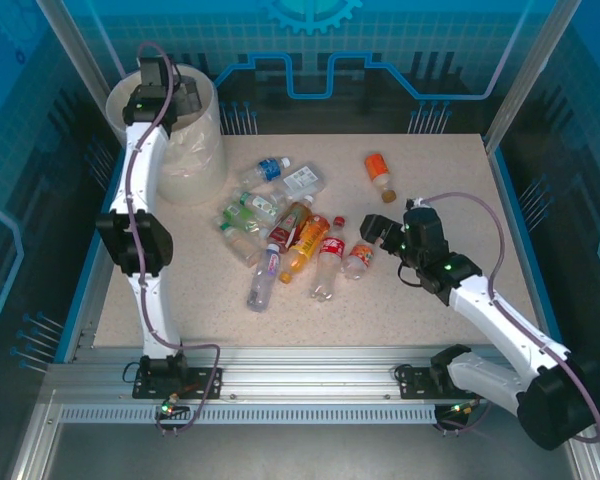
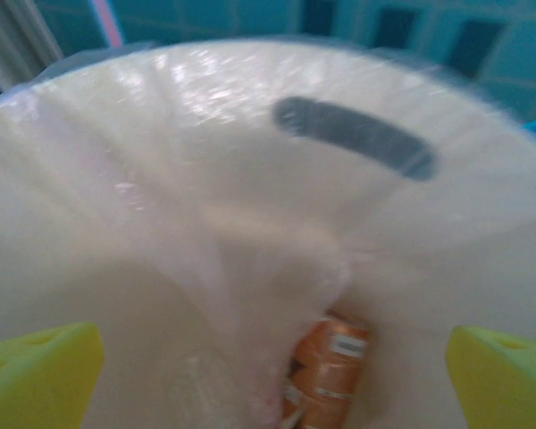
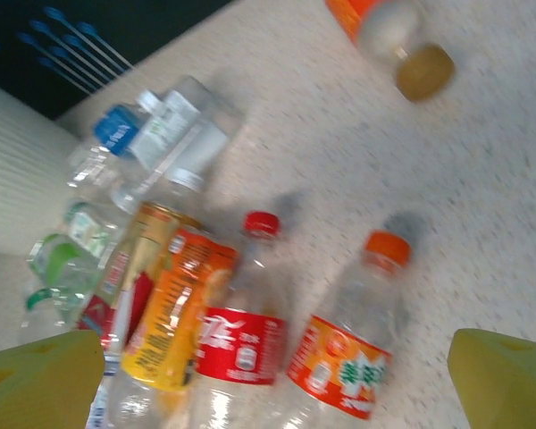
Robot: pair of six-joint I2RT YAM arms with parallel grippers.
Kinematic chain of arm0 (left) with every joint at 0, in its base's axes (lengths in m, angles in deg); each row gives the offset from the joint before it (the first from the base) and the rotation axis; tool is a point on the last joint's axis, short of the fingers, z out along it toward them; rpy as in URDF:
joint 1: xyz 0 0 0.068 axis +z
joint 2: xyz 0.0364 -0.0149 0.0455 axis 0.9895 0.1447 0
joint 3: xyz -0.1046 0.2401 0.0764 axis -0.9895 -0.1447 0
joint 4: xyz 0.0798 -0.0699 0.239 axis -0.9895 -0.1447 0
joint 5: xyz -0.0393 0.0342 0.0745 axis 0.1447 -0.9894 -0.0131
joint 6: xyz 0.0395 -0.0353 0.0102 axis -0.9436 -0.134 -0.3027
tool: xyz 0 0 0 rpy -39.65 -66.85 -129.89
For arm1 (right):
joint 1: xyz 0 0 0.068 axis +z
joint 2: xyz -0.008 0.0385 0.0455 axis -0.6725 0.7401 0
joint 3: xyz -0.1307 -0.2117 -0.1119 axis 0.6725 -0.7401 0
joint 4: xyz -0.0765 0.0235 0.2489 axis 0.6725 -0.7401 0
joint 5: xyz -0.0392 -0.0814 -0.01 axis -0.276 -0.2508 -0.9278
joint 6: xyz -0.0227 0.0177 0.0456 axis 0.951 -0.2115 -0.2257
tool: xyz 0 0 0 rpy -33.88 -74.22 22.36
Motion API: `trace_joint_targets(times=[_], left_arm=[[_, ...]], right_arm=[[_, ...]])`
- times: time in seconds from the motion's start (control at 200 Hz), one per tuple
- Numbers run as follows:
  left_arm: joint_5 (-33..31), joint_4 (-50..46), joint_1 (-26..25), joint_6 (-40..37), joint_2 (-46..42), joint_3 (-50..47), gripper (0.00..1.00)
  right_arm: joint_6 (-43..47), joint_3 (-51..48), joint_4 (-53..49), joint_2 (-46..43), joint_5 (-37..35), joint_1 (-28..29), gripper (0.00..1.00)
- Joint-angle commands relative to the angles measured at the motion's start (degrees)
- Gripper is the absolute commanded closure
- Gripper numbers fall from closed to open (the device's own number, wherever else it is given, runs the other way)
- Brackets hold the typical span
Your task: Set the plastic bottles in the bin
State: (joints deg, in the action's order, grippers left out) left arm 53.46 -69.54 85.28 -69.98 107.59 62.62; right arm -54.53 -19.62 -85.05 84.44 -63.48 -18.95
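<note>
The cream-white bin [image 1: 195, 165] stands at the table's far left. My left gripper [image 1: 180, 100] hangs over its mouth, open and holding nothing. In the left wrist view its yellow fingertips [image 2: 40, 375] stand wide apart above the lined inside of the bin [image 2: 161, 179]. An orange bottle [image 2: 326, 371] lies at the bottom. Several plastic bottles [image 1: 280, 230] lie heaped mid-table. My right gripper [image 1: 372, 232] is open just right of the heap, over a clear bottle with an orange label [image 3: 353, 344] and a red-labelled one [image 3: 246, 335]. A lone orange bottle [image 1: 380, 172] lies farther back.
The bin's handle slot [image 2: 353, 136] faces the left wrist camera. An orange bottle with a yellow label [image 3: 174, 308] lies left of the red-labelled one. Bare tabletop [image 1: 460, 190] stretches to the right and along the near edge. Blue enclosure walls ring the table.
</note>
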Motion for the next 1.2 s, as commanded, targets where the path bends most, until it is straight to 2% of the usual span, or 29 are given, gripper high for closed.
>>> trace_joint_targets(times=[0.0,0.145,0.23,0.33,0.46,0.57,0.805,1.196], left_arm=[[6.06,1.0,-1.08,4.47,-6.78,-1.88,0.01],[9.69,5.25,-1.48,8.64,-12.88,-8.76,0.01],[12.69,7.95,-1.49,11.58,-17.16,-13.81,0.01],[21.81,13.16,-1.49,15.21,-23.11,-22.3,0.01],[35.65,23.62,-2.52,21.77,-30.61,-35.6,0.01],[40.19,27.12,-5.53,23.76,-34.37,-41.76,0.01],[41.94,27.11,-12.8,22.91,-39.09,-49.37,0.01],[43.09,29.08,-13.79,26.1,-42.5,-57.36,0.01]], right_arm=[[-4.41,-1.03,-2.25,1.58,0.53,-0.66,0.0],[-8.07,0.64,-9.88,6.38,-0.43,1.82,0.0],[-8.39,1.3,-10.56,9.87,-0.68,4.72,0.0],[-9.69,2.65,-9.8,13.82,0.32,7.82,0.0],[-14.87,3.23,-8.08,17.24,-3.25,11.2,0.01],[-19.1,2.8,-6.32,18.77,-6.05,11.67,0.04],[-18.45,3.05,-2.85,22.33,-6.12,11.64,0.14],[-19.09,2.14,2.74,27.73,-4.03,11.32,0.24]])
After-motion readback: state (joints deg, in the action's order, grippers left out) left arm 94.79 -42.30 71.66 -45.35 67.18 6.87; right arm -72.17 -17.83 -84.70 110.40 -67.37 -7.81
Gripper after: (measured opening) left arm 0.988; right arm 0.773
